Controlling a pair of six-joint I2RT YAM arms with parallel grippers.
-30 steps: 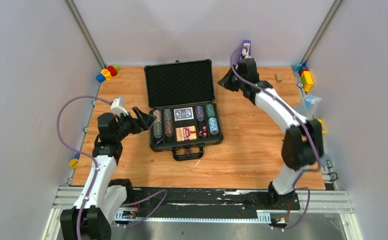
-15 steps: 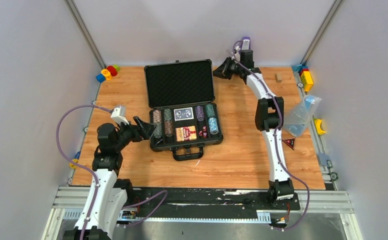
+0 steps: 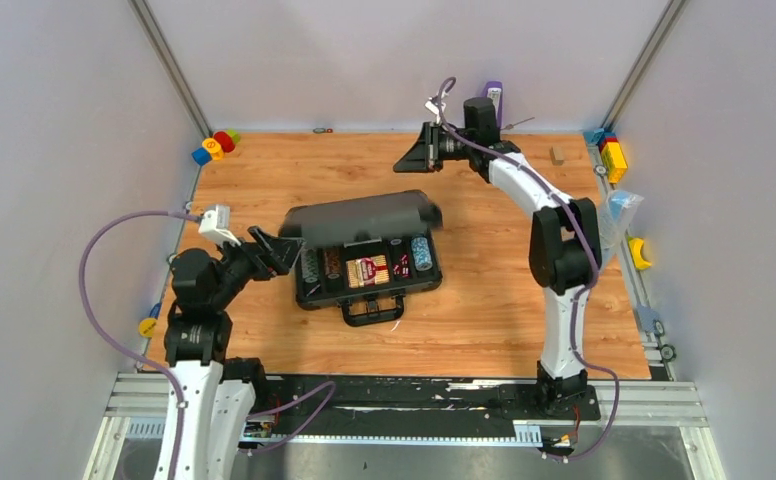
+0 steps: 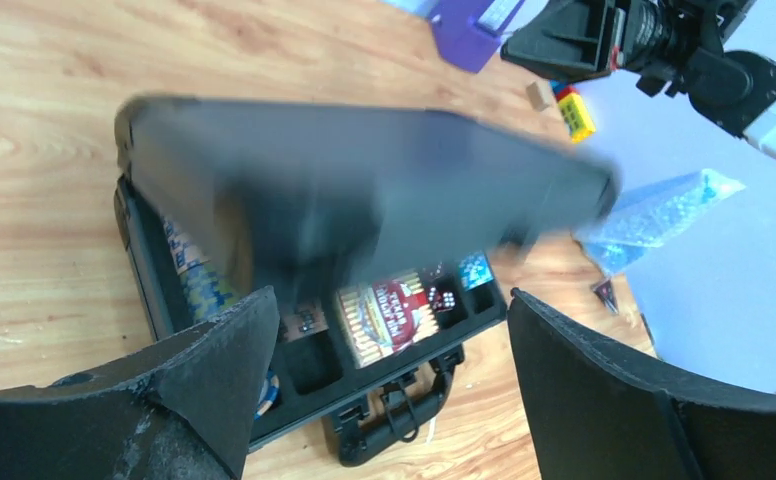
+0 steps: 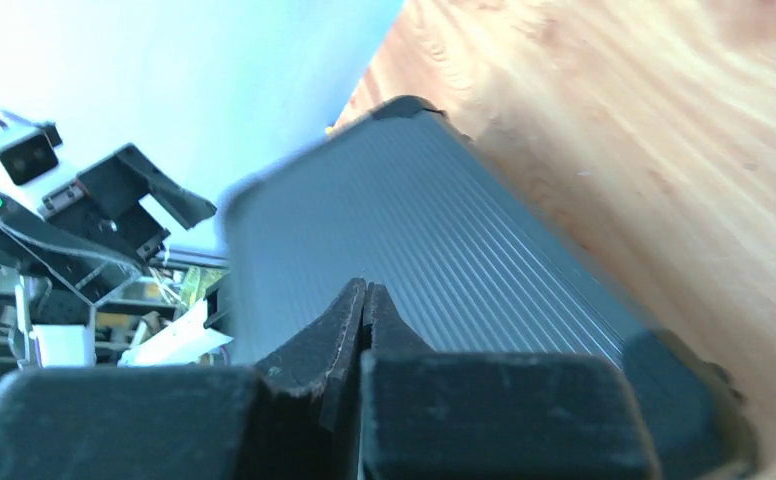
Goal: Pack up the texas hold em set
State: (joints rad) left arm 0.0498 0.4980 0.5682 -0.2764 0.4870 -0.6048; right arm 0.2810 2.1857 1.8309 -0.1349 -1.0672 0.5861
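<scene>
The dark grey briefcase (image 3: 369, 285) lies mid-table with its black handle (image 3: 371, 310) toward me. Its lid (image 3: 364, 215) is blurred and tilted low over the base, partly covering the trays. A red card deck (image 3: 369, 270), dice (image 3: 403, 266) and a blue chip roll (image 3: 423, 252) still show in front of it. My left gripper (image 3: 282, 250) is open and empty at the case's left side; in the left wrist view (image 4: 389, 300) its fingers frame the deck (image 4: 394, 315) and lid (image 4: 364, 190). My right gripper (image 3: 404, 163) is shut and empty behind the case, above the ribbed lid (image 5: 464, 250).
A purple metronome (image 3: 493, 95) stands at the back wall. Toy blocks (image 3: 214, 147) sit at the back left corner, more blocks (image 3: 612, 155) and a small wooden block (image 3: 557, 154) at the back right. A clear plastic bag (image 3: 609, 215) lies at the right edge.
The lid has swung from upright and open down toward the base. My right gripper has moved left behind the case. My left gripper has shifted slightly at the case's left side.
</scene>
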